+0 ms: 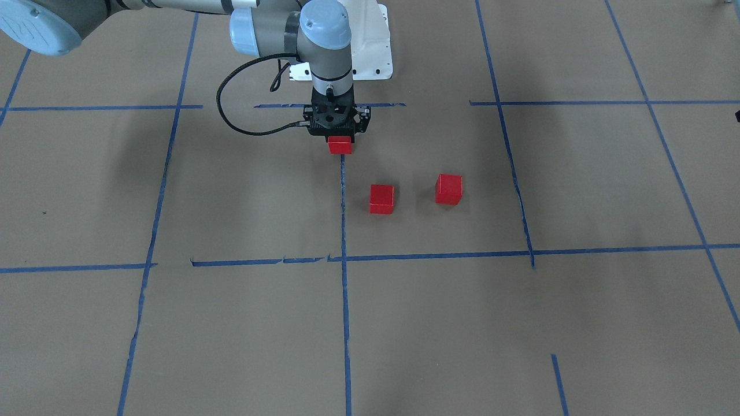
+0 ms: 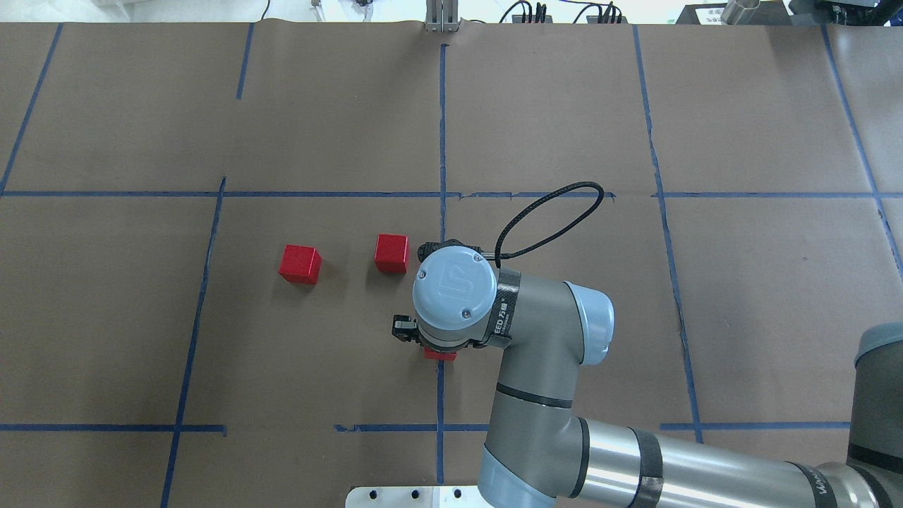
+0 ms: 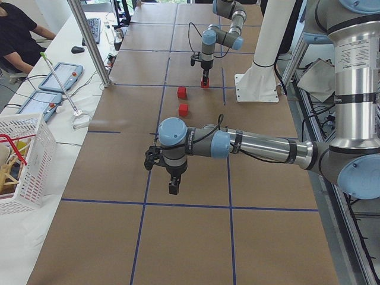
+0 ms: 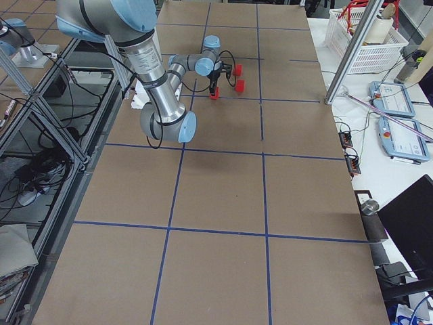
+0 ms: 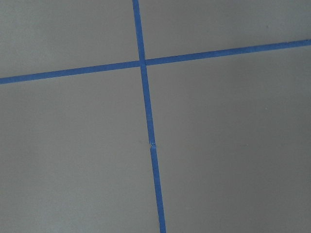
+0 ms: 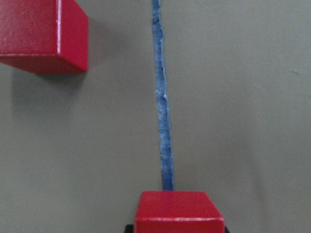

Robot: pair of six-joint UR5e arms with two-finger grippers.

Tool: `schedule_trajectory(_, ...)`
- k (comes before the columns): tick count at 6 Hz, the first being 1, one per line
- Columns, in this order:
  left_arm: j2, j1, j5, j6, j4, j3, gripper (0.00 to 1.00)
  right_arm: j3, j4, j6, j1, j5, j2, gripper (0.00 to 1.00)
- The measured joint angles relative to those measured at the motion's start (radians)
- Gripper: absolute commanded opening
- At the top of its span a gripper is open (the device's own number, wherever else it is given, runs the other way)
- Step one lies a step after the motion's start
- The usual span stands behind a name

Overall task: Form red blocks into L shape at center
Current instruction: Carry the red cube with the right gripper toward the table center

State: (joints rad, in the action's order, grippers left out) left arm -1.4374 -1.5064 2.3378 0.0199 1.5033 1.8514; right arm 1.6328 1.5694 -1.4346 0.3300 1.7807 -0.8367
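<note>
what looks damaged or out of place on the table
The middle blue tape line is frayed and wrinkled just ahead of the gripped block, and the cross tape line has torn gaps. Nothing else stands out.

In the overhead view, the right arm's wrist (image 2: 458, 289) covered most of the right gripper (image 2: 432, 347). It also covered nearly all of the red block (image 2: 439, 355) beneath it, leaving only a red sliver at lower centre. From the front, the gripper body hid that block's top and the fingertips, so the grip could not be judged. The right wrist view cut this block off at the bottom edge and a second red block (image 6: 43, 34) at the upper left corner. The left gripper (image 3: 173, 187) appeared only in the left side view, empty but too small to read as open or closed.
</note>
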Motion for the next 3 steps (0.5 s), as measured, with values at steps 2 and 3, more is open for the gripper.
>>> schedule_trajectory(2,0.000,0.000,0.001,0.000,0.000,0.000,1.00,-0.008,0.000,0.000,-0.003,-0.007,0.005,0.03)
schedule_trajectory(3,0.001,0.000,0.000,0.000,0.000,0.000,1.00,-0.010,0.000,0.000,-0.004,-0.010,0.006,0.13)
